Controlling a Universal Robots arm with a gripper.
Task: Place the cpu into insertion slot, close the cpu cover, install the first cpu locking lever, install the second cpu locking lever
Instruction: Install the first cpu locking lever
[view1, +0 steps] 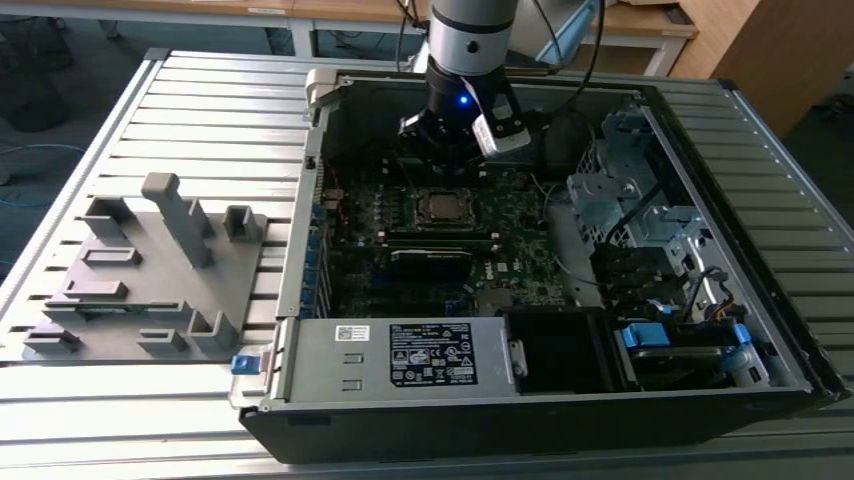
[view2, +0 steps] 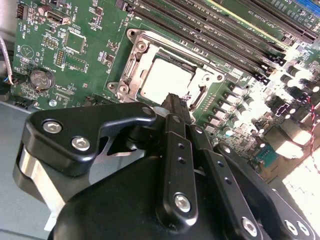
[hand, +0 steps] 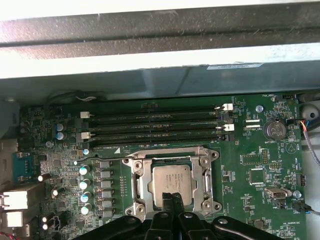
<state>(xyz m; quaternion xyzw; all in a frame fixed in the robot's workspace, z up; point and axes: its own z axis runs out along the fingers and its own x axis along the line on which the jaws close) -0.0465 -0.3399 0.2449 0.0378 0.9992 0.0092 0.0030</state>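
The cpu (hand: 170, 182) is a silvery square chip lying in the insertion slot (hand: 131, 162) on the green motherboard, also seen in the exterior view (view1: 437, 207) and in the second wrist view (view2: 165, 77). The cpu cover (hand: 142, 187) is a silvery frame lying flat around the chip, whose face shows through the frame's cut-out. My gripper (hand: 172, 199) hangs just over the socket's edge with its black fingertips pressed together, nothing between them. From the exterior view, my gripper (view1: 445, 165) sits inside the open computer case, behind the socket.
Long black memory slots (hand: 155, 125) run beside the socket. The case wall (hand: 160, 70) rises behind them. A metal drive cage (view1: 627, 190) stands at the exterior view's right, a power supply (view1: 400, 355) at the front, a grey fixture (view1: 147, 270) on the slatted table outside.
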